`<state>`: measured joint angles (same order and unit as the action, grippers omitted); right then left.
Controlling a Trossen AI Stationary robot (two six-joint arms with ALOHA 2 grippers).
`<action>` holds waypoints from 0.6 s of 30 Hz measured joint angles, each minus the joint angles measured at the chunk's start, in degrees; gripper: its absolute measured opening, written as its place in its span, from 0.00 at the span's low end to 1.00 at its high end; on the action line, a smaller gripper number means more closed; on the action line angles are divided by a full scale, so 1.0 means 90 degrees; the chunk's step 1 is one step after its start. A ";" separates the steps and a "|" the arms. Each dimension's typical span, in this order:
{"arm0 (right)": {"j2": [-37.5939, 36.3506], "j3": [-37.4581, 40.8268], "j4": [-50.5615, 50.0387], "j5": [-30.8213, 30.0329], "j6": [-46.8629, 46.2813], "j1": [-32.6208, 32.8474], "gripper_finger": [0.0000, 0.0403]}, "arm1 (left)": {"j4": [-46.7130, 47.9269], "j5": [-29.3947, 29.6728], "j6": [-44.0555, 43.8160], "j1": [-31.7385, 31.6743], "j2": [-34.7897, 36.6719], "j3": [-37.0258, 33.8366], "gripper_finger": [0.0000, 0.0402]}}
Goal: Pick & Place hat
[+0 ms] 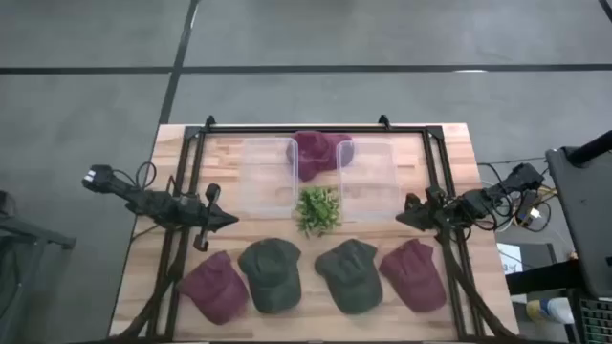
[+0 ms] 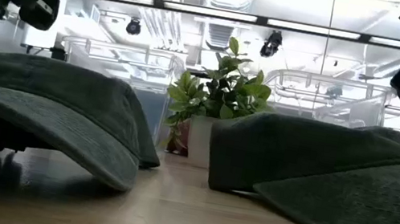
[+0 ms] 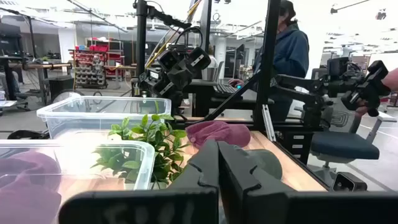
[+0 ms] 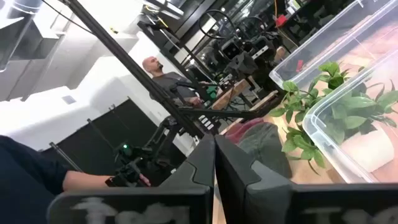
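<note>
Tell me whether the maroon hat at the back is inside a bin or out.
Out. From above, the maroon hat lies on the table between the left bin and right bin, its edges overlapping their rims.

Overhead, table-level, two wrist cams; plant (image 1: pixel 317 209) shared.

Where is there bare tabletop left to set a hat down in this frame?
Bare wood shows left of the left bin and right of the right bin, near the table edges, though each claw, left and right, hangs there. The front row of four hats, from maroon hat rightward, is crowded, as is the centre around the plant.
</note>
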<state>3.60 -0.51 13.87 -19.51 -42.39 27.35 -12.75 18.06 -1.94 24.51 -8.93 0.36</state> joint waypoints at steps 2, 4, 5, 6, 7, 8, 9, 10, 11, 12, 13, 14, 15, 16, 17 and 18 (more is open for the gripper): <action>0.0000 0.0000 0.0001 0.0000 0.0000 0.0000 0.02 | -0.0001 0.0000 -0.0002 -0.0002 0.0000 0.0000 0.00; 0.0000 0.0000 0.0001 0.0000 0.0000 0.0000 0.02 | 0.0000 0.0000 0.0000 0.0000 0.0000 0.0000 0.00; 0.0000 0.0000 0.0002 0.0001 -0.0004 0.0000 0.02 | 0.0000 0.0000 0.0000 -0.0001 0.0000 0.0000 0.00; 0.0000 0.0000 0.0004 0.0002 -0.0046 0.0000 0.02 | -0.0002 0.0000 0.0000 -0.0002 0.0000 0.0000 0.00; 0.0000 0.0000 0.0023 0.0000 -0.0215 0.0000 0.02 | -0.0002 0.0000 0.0000 -0.0002 0.0000 0.0000 0.00; 0.0000 0.0000 0.0061 0.0000 -0.0561 0.0000 0.02 | -0.0002 0.0000 0.0000 -0.0002 0.0000 0.0000 0.00; 0.0000 -0.0002 0.0111 -0.0002 -0.1000 0.0000 0.02 | -0.0002 -0.0002 0.0000 0.0000 0.0000 0.0000 0.00; 0.0000 -0.0002 0.0197 -0.0002 -0.1417 0.0000 0.02 | -0.0002 0.0000 0.0000 0.0000 0.0000 0.0000 0.00; 0.0000 -0.0002 0.0304 0.0002 -0.1722 0.0000 0.02 | -0.0002 0.0000 0.0000 -0.0001 0.0000 0.0000 0.00; 0.0000 -0.0002 0.0452 0.0025 -0.1879 0.0011 0.02 | -0.0003 0.0000 0.0000 -0.0001 0.0000 0.0000 0.00; 0.0000 -0.0002 0.0662 0.0109 -0.1950 0.0028 0.02 | -0.0003 0.0000 0.0000 0.0000 0.0000 0.0000 0.00; 0.0012 -0.0002 0.0928 0.0181 -0.1964 0.0048 0.02 | -0.0003 0.0000 0.0000 -0.0002 0.0000 0.0000 0.00; 0.0044 -0.0002 0.1236 0.0204 -0.1931 0.0062 0.02 | -0.0005 0.0000 0.0000 -0.0002 0.0000 0.0000 0.00; 0.0075 -0.0002 0.1590 0.0223 -0.1889 0.0061 0.02 | -0.0004 0.0000 0.0000 -0.0002 0.0000 0.0000 0.00; 0.0116 -0.0003 0.1932 0.0223 -0.1819 0.0060 0.02 | -0.0004 0.0000 0.0000 -0.0001 0.0000 0.0000 0.00; 0.0172 -0.0008 0.2206 0.0238 -0.1756 0.0058 0.02 | -0.0005 0.0000 0.0000 -0.0002 0.0000 0.0000 0.00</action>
<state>5.14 -0.58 33.72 -17.36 -58.20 27.87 -12.80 18.06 -1.93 24.49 -8.93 0.36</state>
